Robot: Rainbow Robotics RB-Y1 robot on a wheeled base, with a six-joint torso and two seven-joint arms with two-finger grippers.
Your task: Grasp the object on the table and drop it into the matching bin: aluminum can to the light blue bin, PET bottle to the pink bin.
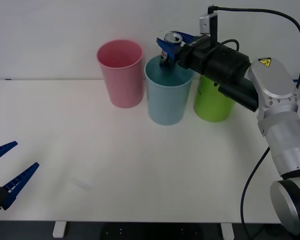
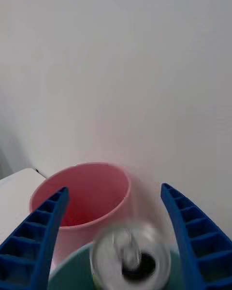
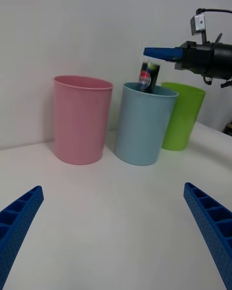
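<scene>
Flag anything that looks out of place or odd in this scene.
The aluminum can is in mid-air, blurred, partly inside the mouth of the light blue bin, with the open right gripper above it. That fits a drop. The bins stand upright; nothing is spilled.

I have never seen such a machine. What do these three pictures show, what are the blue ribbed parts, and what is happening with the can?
This is a two-armed robot. One camera looks down from above its arms; the other two sit on its wrists. The blue ribbed parts are its fingers. On the white table stand a pink bin, a light blue bin and a green bin. The right gripper is above the light blue bin, open, with the can loose between its fingers, apparently dropping in. The left gripper waits open at the left edge.
</scene>
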